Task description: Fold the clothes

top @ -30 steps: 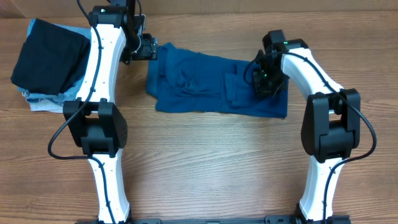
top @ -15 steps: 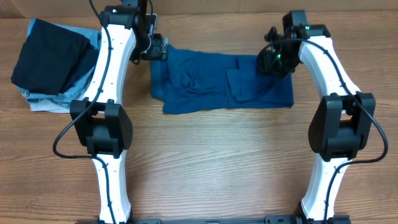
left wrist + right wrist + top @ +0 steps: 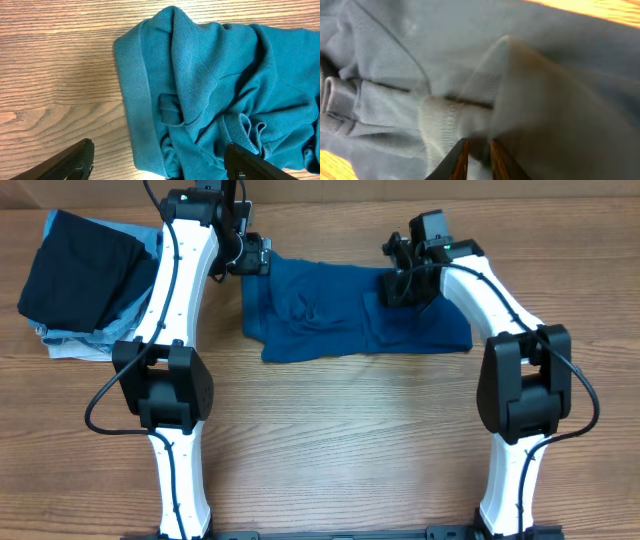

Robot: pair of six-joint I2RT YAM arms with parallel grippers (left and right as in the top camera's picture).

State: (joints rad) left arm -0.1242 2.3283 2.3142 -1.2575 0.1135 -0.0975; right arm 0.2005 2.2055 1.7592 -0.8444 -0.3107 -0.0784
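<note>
Right end effector (image 3: 479, 146), blurred, clenches a fold of the sweater (image 3: 330, 315). Left end effector (image 3: 159, 146), cut off below, hangs released over the hem.

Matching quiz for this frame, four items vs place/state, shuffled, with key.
Items:
1. blue sweater
2. black garment
3. left hand
4. right hand

Place or state:
A. on top of the pile beside the left arm
B. open, over the sweater's ribbed edge
C. lying crumpled between the two arms
D. closed on a fold of fabric

Pairs: 1-C, 2-A, 3-B, 4-D
</note>
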